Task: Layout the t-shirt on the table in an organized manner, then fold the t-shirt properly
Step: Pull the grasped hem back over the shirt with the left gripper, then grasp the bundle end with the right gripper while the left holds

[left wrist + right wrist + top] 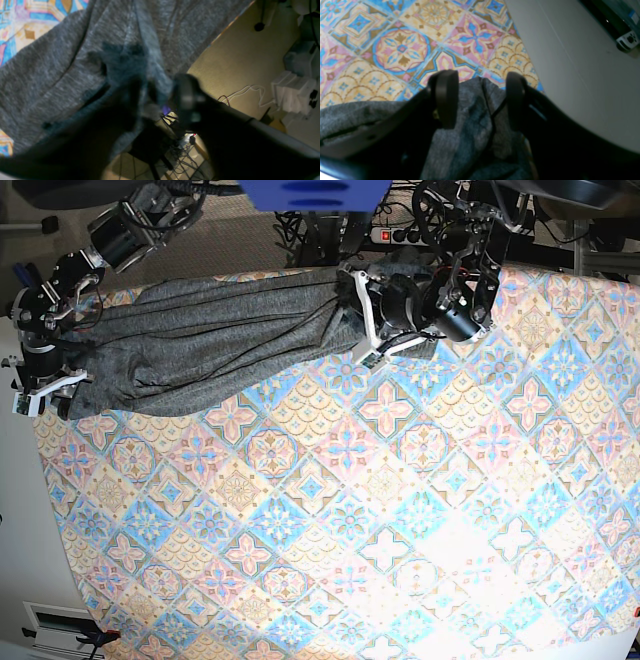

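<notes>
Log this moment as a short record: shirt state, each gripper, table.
t-shirt: stretched in a long wrinkled band along the table's far edge, not flat or folded
left gripper: fabric bunched between its fingers at one end of the shirt; grip blurred
right gripper: jaws apart, fabric lying between them at the other end
table: patterned cloth, bare in front of the shirt
fold: not begun

floor: we see tan carpet (240, 75) | cables: white cord (250, 92) and dark tangle (180, 160) lie on it | right side: pale smooth floor (570, 75) | light: bright glare low in base view
</notes>
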Motion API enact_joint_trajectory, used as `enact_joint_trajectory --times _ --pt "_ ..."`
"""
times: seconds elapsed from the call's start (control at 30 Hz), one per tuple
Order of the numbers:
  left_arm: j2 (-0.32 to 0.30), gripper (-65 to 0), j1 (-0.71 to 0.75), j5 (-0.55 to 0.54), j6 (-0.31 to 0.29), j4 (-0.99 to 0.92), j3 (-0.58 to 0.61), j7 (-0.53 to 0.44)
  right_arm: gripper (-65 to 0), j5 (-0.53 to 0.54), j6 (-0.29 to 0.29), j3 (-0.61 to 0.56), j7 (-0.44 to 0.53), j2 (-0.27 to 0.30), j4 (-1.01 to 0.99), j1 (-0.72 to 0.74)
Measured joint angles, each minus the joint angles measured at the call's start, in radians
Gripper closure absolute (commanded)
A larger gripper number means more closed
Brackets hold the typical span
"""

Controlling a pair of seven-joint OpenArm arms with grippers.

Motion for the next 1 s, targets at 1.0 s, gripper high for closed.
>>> enact_joint_trajectory --times 1.0 --pt "0.055 -45.8 0.064 0.000 0.001 0.035 -0.105 -0.166 -29.0 0.003 0.000 -0.333 -0.003 -0.133 0.166 -0.188"
